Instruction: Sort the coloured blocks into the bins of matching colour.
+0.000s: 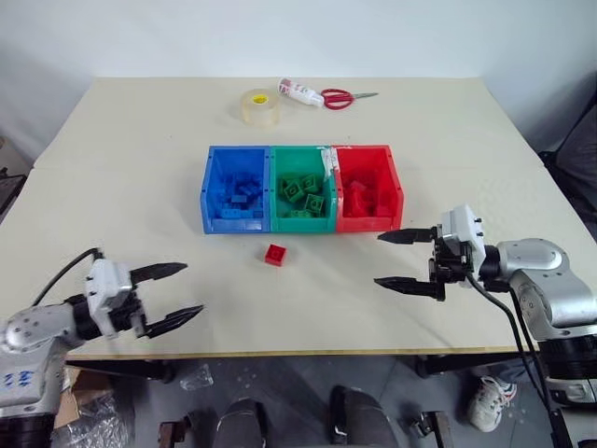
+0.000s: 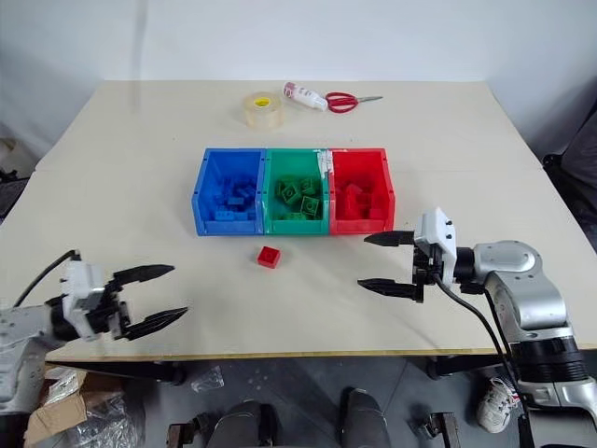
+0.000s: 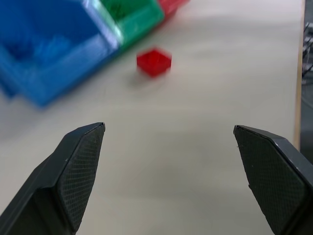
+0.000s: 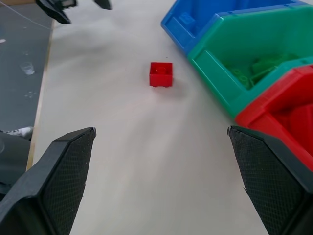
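Note:
One red block (image 1: 274,254) lies alone on the table, just in front of the green bin (image 1: 302,192). The blue bin (image 1: 234,189), green bin and red bin (image 1: 367,189) stand joined in a row mid-table, each holding several blocks of its own colour. My left gripper (image 1: 178,294) hovers open and empty near the table's front left, pointing toward the red block (image 3: 154,61). Open and empty as well, my right gripper (image 1: 395,259) sits to the right of the block (image 4: 161,74), in front of the red bin, pointing left.
A roll of clear tape (image 1: 259,106), a white tube (image 1: 300,91) and red-handled scissors (image 1: 341,97) lie at the table's far side. The table's front edge (image 1: 308,353) runs just below both grippers.

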